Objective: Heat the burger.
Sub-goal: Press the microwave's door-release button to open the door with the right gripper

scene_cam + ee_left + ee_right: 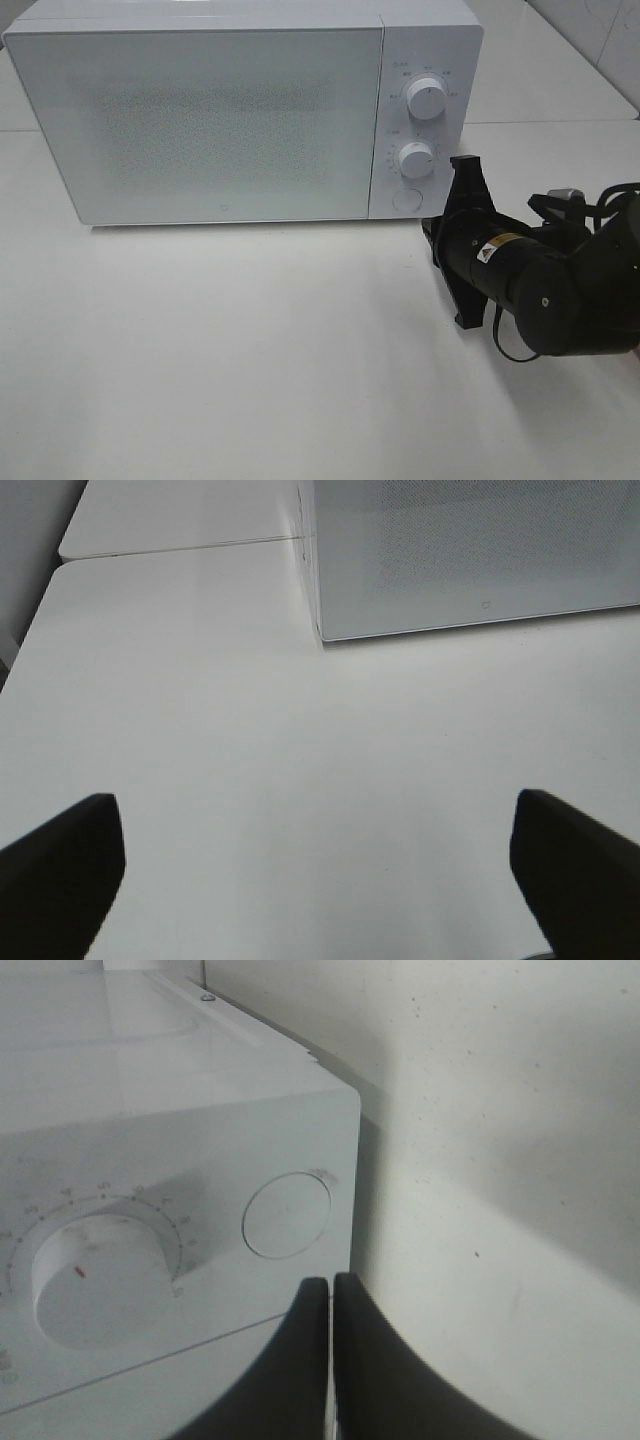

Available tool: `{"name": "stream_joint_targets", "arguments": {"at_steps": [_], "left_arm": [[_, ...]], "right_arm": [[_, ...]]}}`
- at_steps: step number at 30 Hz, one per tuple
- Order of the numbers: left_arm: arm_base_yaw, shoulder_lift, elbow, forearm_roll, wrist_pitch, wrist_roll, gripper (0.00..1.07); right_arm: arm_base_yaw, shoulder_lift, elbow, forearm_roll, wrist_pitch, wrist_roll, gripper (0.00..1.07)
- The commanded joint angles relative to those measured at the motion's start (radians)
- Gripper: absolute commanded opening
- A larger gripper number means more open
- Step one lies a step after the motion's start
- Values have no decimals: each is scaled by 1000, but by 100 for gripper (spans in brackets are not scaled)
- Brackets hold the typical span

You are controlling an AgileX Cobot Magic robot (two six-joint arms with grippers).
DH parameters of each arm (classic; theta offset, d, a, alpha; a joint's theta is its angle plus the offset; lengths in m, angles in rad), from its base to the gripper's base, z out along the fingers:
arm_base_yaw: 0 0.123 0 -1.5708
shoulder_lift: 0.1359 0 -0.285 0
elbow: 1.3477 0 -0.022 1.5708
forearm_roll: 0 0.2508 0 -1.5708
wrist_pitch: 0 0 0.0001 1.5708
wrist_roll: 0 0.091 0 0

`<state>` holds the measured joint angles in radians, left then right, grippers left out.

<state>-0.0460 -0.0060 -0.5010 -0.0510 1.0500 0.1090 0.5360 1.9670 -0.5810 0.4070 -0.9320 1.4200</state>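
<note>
Right wrist view: right gripper (331,1290) is seen with jaws pressed together, nothing between them, tip near the round button (287,1214) of the microwave (150,1110). Left gripper (312,810) is held spread wide over the table (250,730), empty. Microwave door (200,120) is shut; the burger's place cannot be told.

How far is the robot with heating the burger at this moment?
Done: nothing can be confirmed. The burger is not in view and the microwave door is closed. In hand: the shut right gripper is close to the round button; the open left gripper hovers empty over the table. Left: probably pressing that button, then the heating itself.
</note>
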Motion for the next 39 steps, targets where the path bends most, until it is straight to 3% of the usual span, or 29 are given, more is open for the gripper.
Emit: {"name": "stream_joint_targets", "arguments": {"at_steps": [1,22,39], "left_arm": [[-4,-23,4,-2,-9,-1,98],[-4,-23,4,-2,-9,-1,98],[-4,-23,4,-2,-9,-1,98]], "right_arm": [[-20,13,-33,-33,16,10,0],[-69,165,-255,-61,75,10,0],[-69,186,-271,-24,-145,-21,0]]}}
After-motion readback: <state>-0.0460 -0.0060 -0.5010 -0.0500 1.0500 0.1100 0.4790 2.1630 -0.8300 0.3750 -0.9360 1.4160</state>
